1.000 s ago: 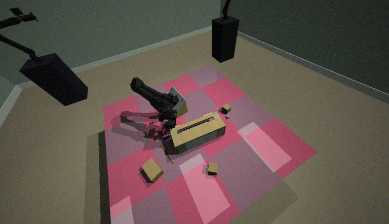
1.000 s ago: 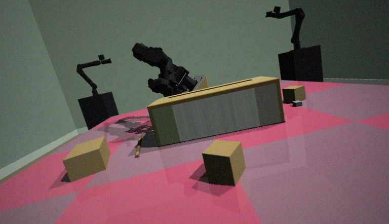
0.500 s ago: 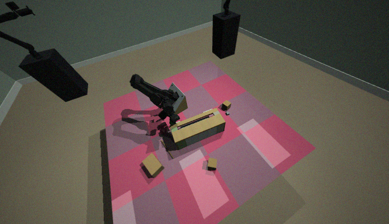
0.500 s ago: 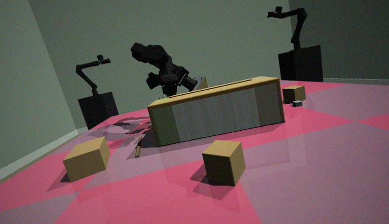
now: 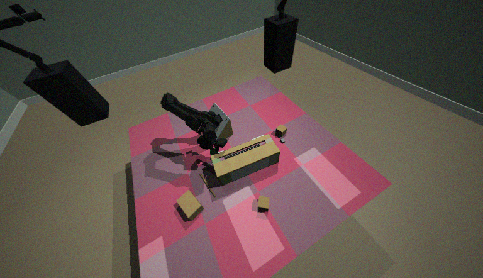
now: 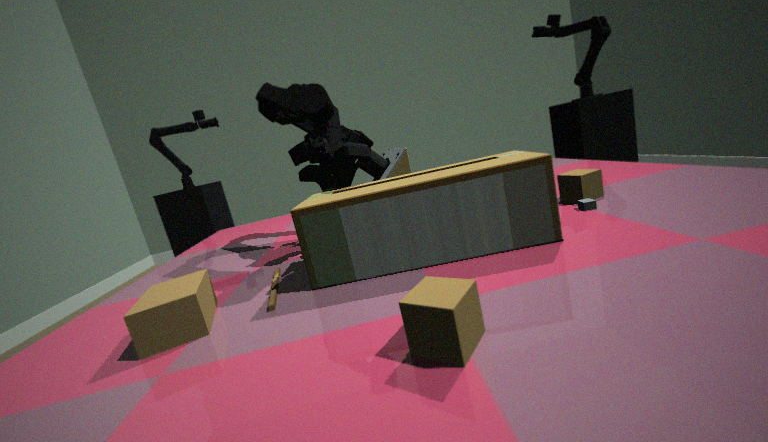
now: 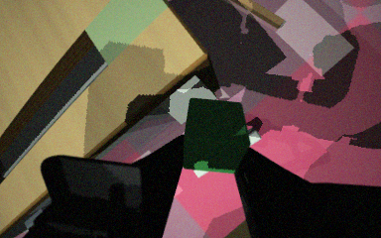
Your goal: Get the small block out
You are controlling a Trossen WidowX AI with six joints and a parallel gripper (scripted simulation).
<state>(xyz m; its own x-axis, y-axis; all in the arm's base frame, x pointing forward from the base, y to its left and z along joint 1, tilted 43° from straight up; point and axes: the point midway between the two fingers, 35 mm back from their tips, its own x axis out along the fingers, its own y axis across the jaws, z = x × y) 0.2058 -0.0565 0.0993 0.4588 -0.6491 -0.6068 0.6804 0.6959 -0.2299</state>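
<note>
One long box [image 5: 245, 158] stretches away across the checked mat [image 5: 313, 189], and just off its near, green-marked end the gripper [image 7: 213, 166] hangs above the mat, jaws clamped on the small green block [image 7: 214, 135], which already sits outside and beside that end.

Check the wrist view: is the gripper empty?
No, the gripper is shut on the green block, which sits between its two dark fingers above the table.
</note>
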